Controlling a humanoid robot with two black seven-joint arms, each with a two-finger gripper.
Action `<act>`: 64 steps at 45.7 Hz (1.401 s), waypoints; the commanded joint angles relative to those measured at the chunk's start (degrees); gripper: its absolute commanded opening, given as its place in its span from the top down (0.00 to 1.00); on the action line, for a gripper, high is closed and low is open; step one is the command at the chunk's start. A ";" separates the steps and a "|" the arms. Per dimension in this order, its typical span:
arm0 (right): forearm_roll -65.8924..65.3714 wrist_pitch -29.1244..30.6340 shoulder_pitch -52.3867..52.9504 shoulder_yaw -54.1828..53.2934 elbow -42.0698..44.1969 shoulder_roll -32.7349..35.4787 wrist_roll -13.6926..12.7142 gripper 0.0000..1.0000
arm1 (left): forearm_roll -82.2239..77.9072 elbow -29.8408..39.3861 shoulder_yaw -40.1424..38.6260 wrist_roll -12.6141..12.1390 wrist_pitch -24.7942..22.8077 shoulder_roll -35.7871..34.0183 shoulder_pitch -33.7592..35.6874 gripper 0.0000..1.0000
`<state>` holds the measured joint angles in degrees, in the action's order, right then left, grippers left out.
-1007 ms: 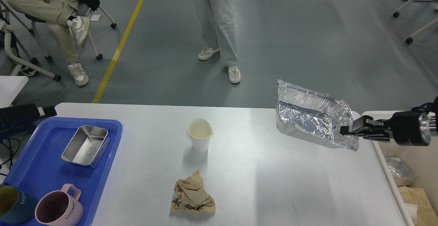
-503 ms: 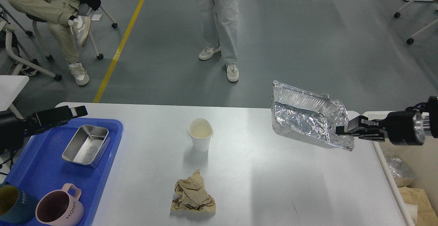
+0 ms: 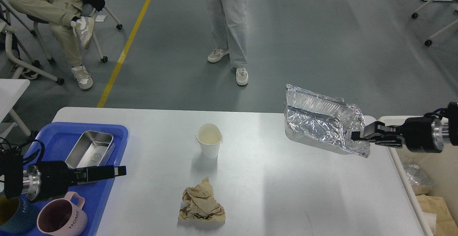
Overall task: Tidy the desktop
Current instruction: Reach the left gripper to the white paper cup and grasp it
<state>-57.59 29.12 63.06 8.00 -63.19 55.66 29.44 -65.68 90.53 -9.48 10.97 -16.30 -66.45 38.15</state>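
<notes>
Two mugs, one pink [image 3: 61, 217] and one dark teal [image 3: 14, 216]; one steel tin [image 3: 89, 149]; one paper cup [image 3: 209, 143]; one crumpled brown paper [image 3: 202, 203]; one foil tray [image 3: 322, 125]; one blue tray [image 3: 93, 200].

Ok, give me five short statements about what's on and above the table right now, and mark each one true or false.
1. The right gripper holds the foil tray in the air. True.
2. The paper cup lies on its side. False: it stands upright.
3. The crumpled brown paper sits on the blue tray. False: it lies on the desktop.
4. The steel container is on the blue tray. True.
5. The left gripper grips the pink mug. False: it holds nothing.
</notes>
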 commanded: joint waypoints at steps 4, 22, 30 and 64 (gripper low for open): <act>0.11 -0.55 -0.57 -0.01 0.09 -0.03 0.00 1.00 | -2.34 -3.51 3.42 -3.85 1.71 5.88 1.49 0.05; 0.28 -1.52 -0.92 0.08 0.00 0.32 0.00 1.00 | -2.17 -13.54 6.58 -3.76 5.05 27.16 3.60 0.05; 0.28 -1.61 -1.53 0.08 0.00 -0.03 0.00 1.00 | -1.03 -14.67 6.76 -3.68 8.74 28.13 7.20 0.05; 0.28 -1.70 -1.62 0.17 0.09 -1.61 -0.09 1.00 | 10.13 -36.21 11.33 -4.38 16.74 45.09 14.58 0.07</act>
<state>-57.21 27.42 61.43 8.14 -63.11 54.19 29.34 -57.36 56.45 0.66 6.62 0.33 -23.63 52.01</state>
